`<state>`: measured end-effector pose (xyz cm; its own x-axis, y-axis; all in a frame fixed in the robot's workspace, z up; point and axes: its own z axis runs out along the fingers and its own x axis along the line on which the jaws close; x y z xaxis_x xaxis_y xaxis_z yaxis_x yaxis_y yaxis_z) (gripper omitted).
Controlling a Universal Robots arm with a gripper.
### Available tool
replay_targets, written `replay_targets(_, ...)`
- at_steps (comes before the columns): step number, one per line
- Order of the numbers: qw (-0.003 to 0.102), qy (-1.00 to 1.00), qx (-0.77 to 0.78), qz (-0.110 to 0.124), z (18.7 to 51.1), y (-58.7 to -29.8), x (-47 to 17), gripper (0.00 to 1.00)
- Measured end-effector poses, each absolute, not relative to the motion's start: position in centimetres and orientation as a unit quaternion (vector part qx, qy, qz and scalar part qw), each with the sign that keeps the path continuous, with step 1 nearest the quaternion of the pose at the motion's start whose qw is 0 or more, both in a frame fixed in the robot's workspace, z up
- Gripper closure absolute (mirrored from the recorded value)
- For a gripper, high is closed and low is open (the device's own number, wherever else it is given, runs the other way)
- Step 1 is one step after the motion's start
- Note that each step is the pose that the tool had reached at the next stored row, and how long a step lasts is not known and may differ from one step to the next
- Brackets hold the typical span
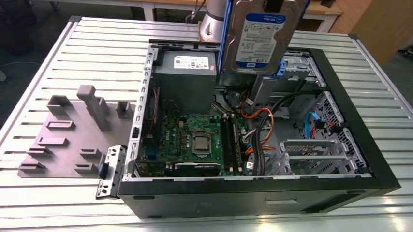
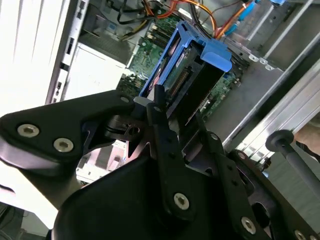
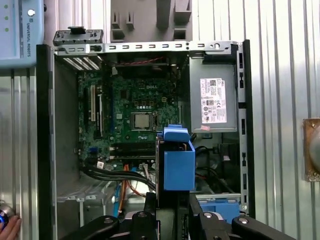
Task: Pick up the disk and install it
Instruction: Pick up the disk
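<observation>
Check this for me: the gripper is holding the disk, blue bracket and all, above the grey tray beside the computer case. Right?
Not quite. The gripper is holding the disk, blue bracket and all, above the open computer case itself, not the grey tray beside it. The first wrist view shows the motherboard below the disk.

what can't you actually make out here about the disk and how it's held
- Second wrist view: the disk has its label face turned away, and the gripper clamped on it covers its near end.
- Exterior view: the hold on the disk is cut off by the top edge, and the disk hides part of the far edge of the computer case.
- First wrist view: the disk is edge-on, its label unseen behind the blue bracket.
</observation>
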<state>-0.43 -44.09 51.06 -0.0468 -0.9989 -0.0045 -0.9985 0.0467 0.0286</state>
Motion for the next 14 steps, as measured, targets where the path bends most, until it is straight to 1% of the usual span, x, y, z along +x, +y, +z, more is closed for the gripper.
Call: replay_targets(14, 0.008, -0.723, 0.69, -0.012, 51.0, -49.7, -0.4, 0.65)
